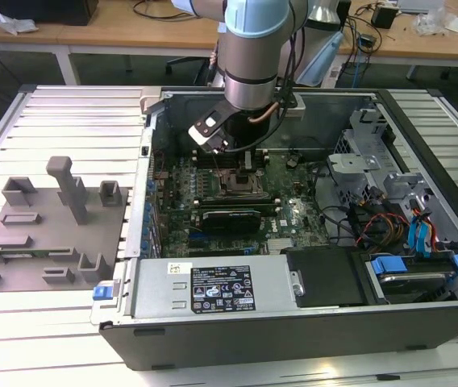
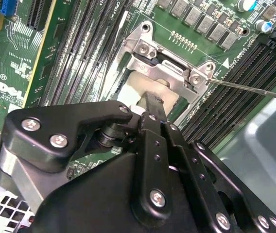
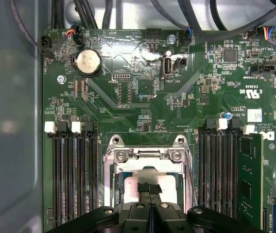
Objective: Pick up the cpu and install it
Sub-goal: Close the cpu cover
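Note:
The cpu (image 3: 168, 187) is a pale silvery square lying flat inside the metal-framed socket (image 3: 150, 155) on the green motherboard. In the second wrist view the cpu (image 2: 137, 86) shows inside the socket frame (image 2: 169, 68). My gripper (image 3: 149, 190) is shut, its two black fingers pressed together with their tips at the middle of the chip's top; I cannot tell whether they touch it. In the exterior view the gripper (image 1: 246, 160) hangs straight down over the socket (image 1: 237, 184) inside the open computer case.
Memory slots (image 3: 75, 174) flank the socket on both sides, and a thin socket lever (image 2: 254, 90) sticks out beside it. A long black card (image 1: 229, 218) lies close by. A grey tray (image 1: 43, 226) sits outside the case at the exterior view's left, a drive cage (image 1: 374, 165) at its right.

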### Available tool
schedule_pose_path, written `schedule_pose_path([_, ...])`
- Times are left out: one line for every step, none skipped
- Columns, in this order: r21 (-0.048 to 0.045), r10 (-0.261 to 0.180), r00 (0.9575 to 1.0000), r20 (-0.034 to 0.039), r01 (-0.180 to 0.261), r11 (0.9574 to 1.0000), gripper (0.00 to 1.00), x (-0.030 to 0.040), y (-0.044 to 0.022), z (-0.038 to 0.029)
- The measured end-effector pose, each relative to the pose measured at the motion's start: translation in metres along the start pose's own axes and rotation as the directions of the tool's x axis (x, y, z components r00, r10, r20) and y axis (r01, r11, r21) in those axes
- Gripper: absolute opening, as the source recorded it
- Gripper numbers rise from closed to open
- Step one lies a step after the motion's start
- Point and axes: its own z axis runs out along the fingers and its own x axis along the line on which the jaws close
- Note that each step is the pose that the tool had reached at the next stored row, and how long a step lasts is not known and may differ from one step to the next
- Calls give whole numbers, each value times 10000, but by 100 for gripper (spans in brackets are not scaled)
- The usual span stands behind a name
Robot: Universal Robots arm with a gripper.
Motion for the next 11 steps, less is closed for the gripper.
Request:
schedule_pose_path([-10, 1, 10000, -18, -1, 10000, 11, 2, 2, -15])
schedule_pose_path([-2, -1, 10000, -4, 1, 10000, 11, 0, 1, -35])
schedule_pose_path([-2, 0, 10000, -2, 0, 10000, 11, 0, 1, -43])
schedule_pose_path([-3, -1, 10000, -1, 1, 10000, 11, 0, 1, -43])
schedule_pose_path([-4, 0, 10000, 0, 0, 10000, 11, -1, -1, -44])
schedule_pose_path([-9, 1, 10000, 3, -1, 10000, 11, -1, -7, -45])
schedule_pose_path([-15, 0, 10000, 4, 0, 10000, 11, -1, -24, -44])
schedule_pose_path([-19, 0, 10000, 4, 0, 10000, 11, -1, -38, -39])
schedule_pose_path([-18, 0, 10000, 7, 0, 10000, 11, -2, -39, -30])
schedule_pose_path([-18, 0, 10000, 7, 0, 10000, 11, -1, -39, -17])
schedule_pose_path([-12, -2, 10000, 18, 2, 10000, 11, -2, -40, -3])
